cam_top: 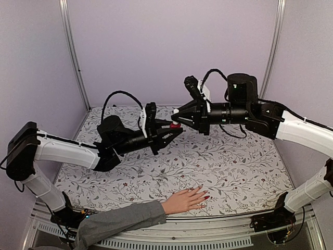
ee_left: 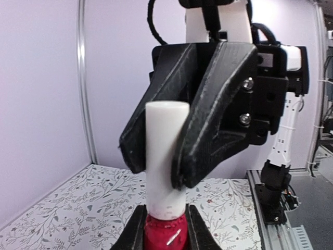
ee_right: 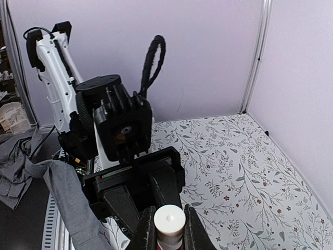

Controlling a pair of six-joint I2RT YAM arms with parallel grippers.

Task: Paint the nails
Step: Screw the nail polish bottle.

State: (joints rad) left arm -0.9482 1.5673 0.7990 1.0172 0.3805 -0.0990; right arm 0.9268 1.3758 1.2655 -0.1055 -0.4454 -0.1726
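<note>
Left gripper clamps the small red glass bottle, right gripper its tall white cap: uncapping, likely needing a steady twist

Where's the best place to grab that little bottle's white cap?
Grip the white cap across its round sides, midway up, coming in from the side. It is a tall plain cylinder, and the left gripper clamps the red bottle below. The right gripper holds it so.
</note>
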